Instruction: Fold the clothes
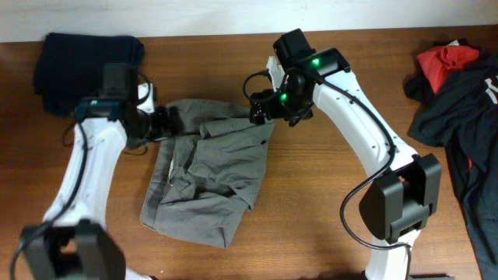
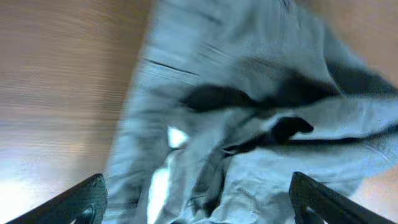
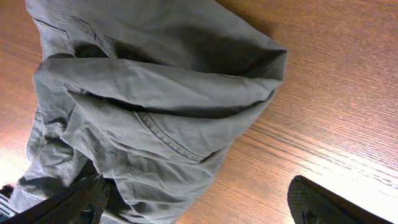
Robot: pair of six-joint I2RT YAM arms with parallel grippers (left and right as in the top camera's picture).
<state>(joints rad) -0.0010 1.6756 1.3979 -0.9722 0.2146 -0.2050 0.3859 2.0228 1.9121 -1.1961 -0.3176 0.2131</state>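
Observation:
Crumpled grey trousers (image 1: 210, 167) lie in the middle of the wooden table, bunched and partly folded over. My left gripper (image 1: 161, 120) is open at their upper left edge; in its wrist view the grey cloth (image 2: 261, 130) fills the space between the spread fingers (image 2: 199, 208). My right gripper (image 1: 263, 113) is open at the trousers' upper right corner; its wrist view shows the grey cloth (image 3: 149, 99) under the left finger and bare wood under the right one, with the fingers (image 3: 199, 205) wide apart.
A folded dark navy garment (image 1: 85, 58) lies at the back left. A heap of black and red clothes (image 1: 459, 85) lies at the right edge. The wooden table (image 1: 327, 202) runs to a white wall at the back.

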